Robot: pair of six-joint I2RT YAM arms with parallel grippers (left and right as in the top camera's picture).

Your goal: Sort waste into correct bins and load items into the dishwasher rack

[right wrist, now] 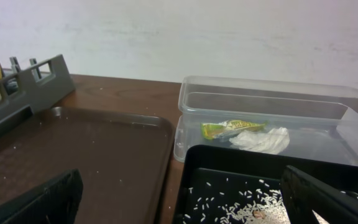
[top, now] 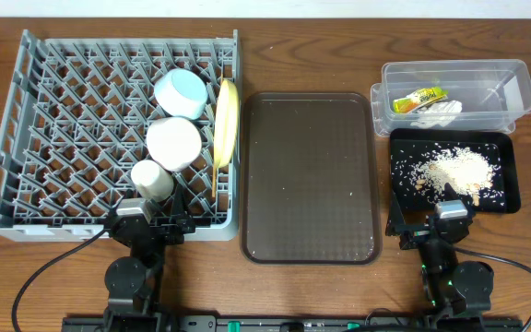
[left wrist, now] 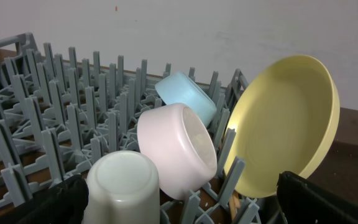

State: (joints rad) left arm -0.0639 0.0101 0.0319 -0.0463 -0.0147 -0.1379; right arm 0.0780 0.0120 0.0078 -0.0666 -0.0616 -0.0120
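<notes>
L gripper point(top: 148, 219) & R gripper point(top: 441, 219) are being held low, pointed fwd, jaws being held wide apart.

Grey rack point(left wrist: 48, 118) holds yellow plate point(left wrist: 288, 124) on edge, light blue bowl point(left wrist: 185, 96), white-pink bowl point(left wrist: 176, 149), white cup point(left wrist: 123, 186); 2 fingers point(left wrist: 325, 199) wide apart.

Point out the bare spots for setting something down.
The brown tray, between rack and black tray, is bare but for crumbs. The rack's left half is free. Crowded: its right side with dishes, the black tray with rice.
</notes>
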